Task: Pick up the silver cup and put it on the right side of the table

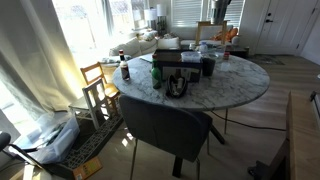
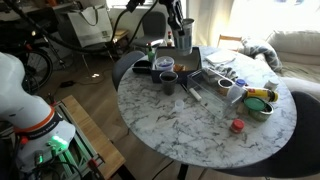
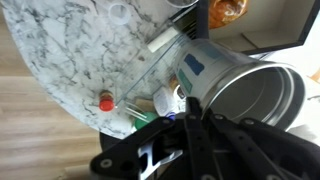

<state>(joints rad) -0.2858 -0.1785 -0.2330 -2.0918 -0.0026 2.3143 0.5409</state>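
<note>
The silver cup (image 3: 245,88) is a plain metallic tumbler with a blue label. It fills the right of the wrist view, tilted with its open mouth towards the camera. My gripper (image 3: 193,115) is shut on its rim and holds it in the air above the round marble table (image 3: 70,50). In an exterior view the gripper (image 2: 182,28) hangs from the arm with the cup (image 2: 185,43) above the dark tray at the table's far side. The table also shows in an exterior view (image 1: 235,90).
On the table stand a dark cup (image 2: 168,83), a blue-rimmed cup (image 2: 160,68), a dark tray (image 2: 205,62), a bowl with contents (image 2: 258,104) and a red cap (image 2: 237,126). A grey chair (image 2: 130,65) is tucked in. A wooden chair (image 1: 95,82) stands beside the table.
</note>
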